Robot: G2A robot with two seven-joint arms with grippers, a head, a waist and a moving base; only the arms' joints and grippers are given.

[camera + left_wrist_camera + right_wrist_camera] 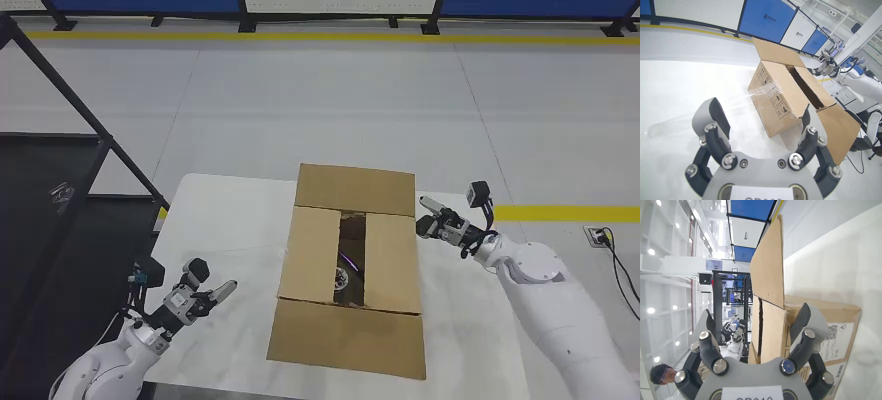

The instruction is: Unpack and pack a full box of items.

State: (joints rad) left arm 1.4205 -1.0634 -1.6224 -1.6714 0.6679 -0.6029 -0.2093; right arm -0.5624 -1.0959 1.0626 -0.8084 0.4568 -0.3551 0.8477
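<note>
Left claw (214,280), right claw (426,215), box (310,250) between

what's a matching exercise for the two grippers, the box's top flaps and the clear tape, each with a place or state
1 left gripper
2 right gripper
3 top flaps
4 clear tape

a dark gap between them
b trailing off the box side wall
c open, well apart from the box
d open, close beside the box

Pairs: 1-c, 2-d, 3-a, 4-b

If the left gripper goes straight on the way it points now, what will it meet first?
Probably the near side wall of the cardboard box, ahead of the open left gripper; a loose clear tape strip may come first.
</note>
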